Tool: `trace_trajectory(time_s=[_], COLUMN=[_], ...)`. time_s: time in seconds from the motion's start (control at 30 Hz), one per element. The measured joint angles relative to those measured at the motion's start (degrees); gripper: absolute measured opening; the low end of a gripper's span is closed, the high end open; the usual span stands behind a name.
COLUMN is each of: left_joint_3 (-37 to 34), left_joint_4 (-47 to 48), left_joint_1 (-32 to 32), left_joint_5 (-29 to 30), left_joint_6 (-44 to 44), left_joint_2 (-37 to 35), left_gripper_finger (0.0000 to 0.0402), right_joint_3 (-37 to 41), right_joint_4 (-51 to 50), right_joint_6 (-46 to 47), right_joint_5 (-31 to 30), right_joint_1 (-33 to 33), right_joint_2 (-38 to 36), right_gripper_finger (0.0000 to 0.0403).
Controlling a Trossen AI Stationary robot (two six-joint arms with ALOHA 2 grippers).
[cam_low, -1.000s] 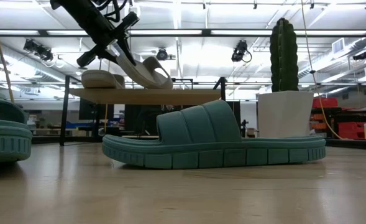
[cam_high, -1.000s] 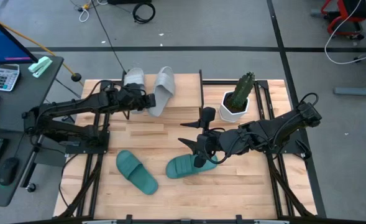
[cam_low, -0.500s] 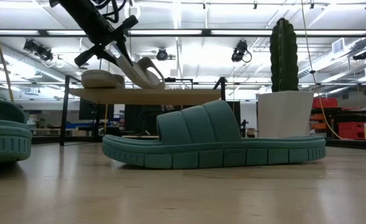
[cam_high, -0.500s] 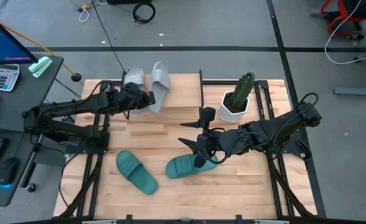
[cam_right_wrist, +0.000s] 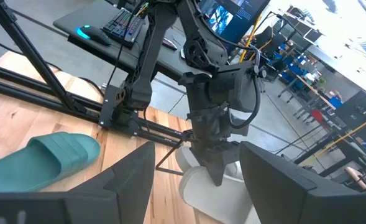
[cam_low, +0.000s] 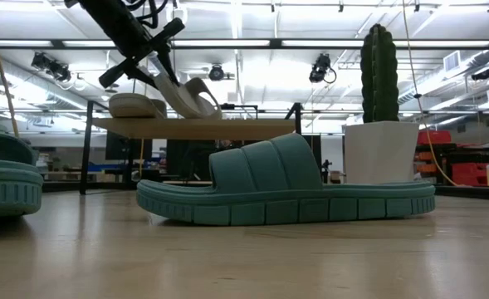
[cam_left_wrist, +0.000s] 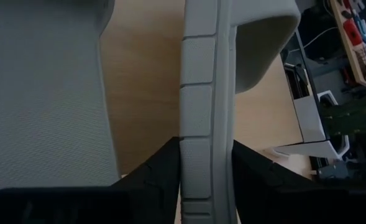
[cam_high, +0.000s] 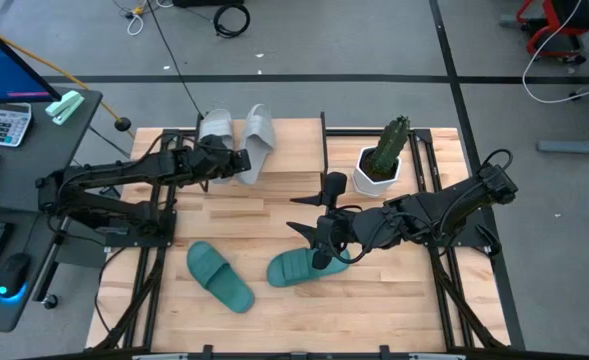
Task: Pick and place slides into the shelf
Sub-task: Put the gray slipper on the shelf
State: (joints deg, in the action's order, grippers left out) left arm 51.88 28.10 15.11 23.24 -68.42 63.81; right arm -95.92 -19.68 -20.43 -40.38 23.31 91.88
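Near left: one teal green ribbed rubber slide (cam_high: 220, 276) lies flat on the slatted wooden worktop (cam_high: 274, 225), well apart from both arms, not yet picked.
Near middle: the second teal green slide (cam_high: 296, 267) lies on the worktop, its far right end just under the right claw.
Right claw (cam_high: 317, 238): hangs over that second teal slide with its fingers apart and nothing between them; the high view does not show whether it touches the sandal.
Middle right: a green cactus in a white pot (cam_high: 384, 155) stands on the worktop, no part of the job.
Far left: the low shelf with its light wooden board (cam_low: 194, 126) and thin black legs carries one pale grey-white slide (cam_high: 216, 127), lying flat.
Left claw (cam_high: 237, 160): its fingers (cam_left_wrist: 252, 177) sit on either side of the sole of the second pale grey-white slide (cam_high: 255, 141), which rests tilted on edge against the shelf board beside the first; whether the fingers press the sole or have let go I cannot tell.
Progress: about halfway by my reading; both pale slides are at the shelf, one not yet laid flat, both teal ones left.
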Motion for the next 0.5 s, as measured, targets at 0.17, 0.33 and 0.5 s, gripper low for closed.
trace_trajectory(time_s=[0.17, 0.33, 0.5], left_joint_3=[0.1, 0.1, 0.1], left_joint_4=[-0.3, 0.1, 0.2], left_joint_1=[0.0, 0.0, 0.0], left_joint_5=[0.1, 0.2, 0.3], left_joint_6=[0.0, 0.8, 3.3], left_joint_2=[0.0, 0.0, 0.0], left_gripper_finger=[0.0148, 0.0170, 0.0187], right_joint_3=[0.0, 0.0, 0.0], right_joint_4=[0.0, 0.0, 0.0], right_joint_6=[1.4, 1.4, 1.4], right_joint_5=[0.2, 0.2, 0.2], right_joint_1=[0.0, 0.0, 0.0], right_joint_2=[0.0, 0.0, 0.0], right_gripper_finger=[0.0240, 0.0240, 0.0240])
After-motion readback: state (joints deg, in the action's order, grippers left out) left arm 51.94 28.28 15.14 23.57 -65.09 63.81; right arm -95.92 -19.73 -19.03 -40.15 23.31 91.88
